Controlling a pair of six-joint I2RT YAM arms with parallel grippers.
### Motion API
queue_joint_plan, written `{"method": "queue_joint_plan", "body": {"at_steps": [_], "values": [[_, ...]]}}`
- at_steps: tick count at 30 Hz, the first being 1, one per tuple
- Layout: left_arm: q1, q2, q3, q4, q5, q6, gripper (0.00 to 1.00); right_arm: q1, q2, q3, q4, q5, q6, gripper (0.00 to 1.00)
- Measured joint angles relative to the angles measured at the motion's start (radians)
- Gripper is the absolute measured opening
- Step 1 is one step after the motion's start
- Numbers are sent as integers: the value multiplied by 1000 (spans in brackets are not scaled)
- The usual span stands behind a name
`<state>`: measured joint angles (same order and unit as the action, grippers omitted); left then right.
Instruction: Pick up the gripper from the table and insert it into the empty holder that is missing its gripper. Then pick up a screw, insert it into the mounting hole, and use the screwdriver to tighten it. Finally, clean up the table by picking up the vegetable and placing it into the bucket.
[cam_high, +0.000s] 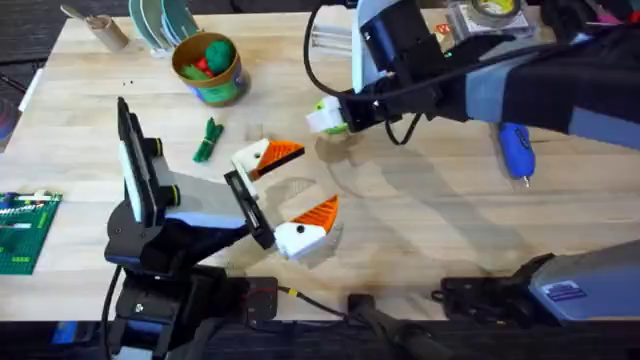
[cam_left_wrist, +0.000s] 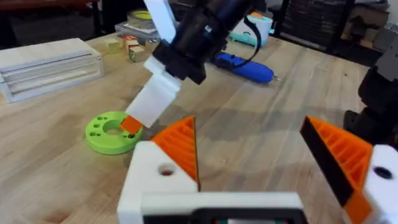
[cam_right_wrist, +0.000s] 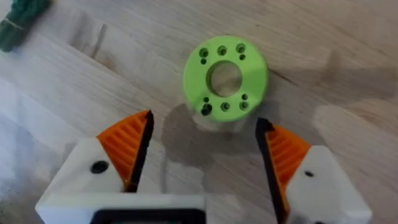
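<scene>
My right gripper (cam_high: 326, 120) (cam_right_wrist: 204, 126) hangs open just above a round green ring-shaped disc (cam_right_wrist: 225, 78) (cam_left_wrist: 112, 132) with small holes. Out on the table's middle my left gripper (cam_high: 315, 178) (cam_left_wrist: 249, 124) stands open with nothing between its fingers. All white holders that show carry orange fingers; the loose gripper and an empty holder are out of view. The blue screwdriver (cam_high: 517, 150) (cam_left_wrist: 245, 67) lies at the right. The green vegetable (cam_high: 207, 140) (cam_right_wrist: 22, 18) lies left of centre, below the bucket (cam_high: 208, 68), which holds red and green toys. I cannot make out a screw.
A green brick plate (cam_high: 25, 230) lies at the left edge. A cardboard tube (cam_high: 100, 28) and stacked plates (cam_high: 160, 20) stand at the back left. A white box (cam_left_wrist: 50, 59) and small blocks sit at the back.
</scene>
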<state>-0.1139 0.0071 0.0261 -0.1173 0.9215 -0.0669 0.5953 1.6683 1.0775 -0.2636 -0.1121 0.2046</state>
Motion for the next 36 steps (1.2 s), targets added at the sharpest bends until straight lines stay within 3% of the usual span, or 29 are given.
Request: {"method": "queue_joint_plan", "body": {"at_steps": [10,21,27,36], "values": [[0,0,0,0,0,0,993,42,84,150,-111,122,-55,994],[0,0,0,0,0,0,993,57,129,152,-148,153,-76,984],[0,0,0,0,0,0,993,67,158,152,-115,159,-79,918],[0,0,0,0,0,6,992,131,183,152,-112,280,-87,821]]}}
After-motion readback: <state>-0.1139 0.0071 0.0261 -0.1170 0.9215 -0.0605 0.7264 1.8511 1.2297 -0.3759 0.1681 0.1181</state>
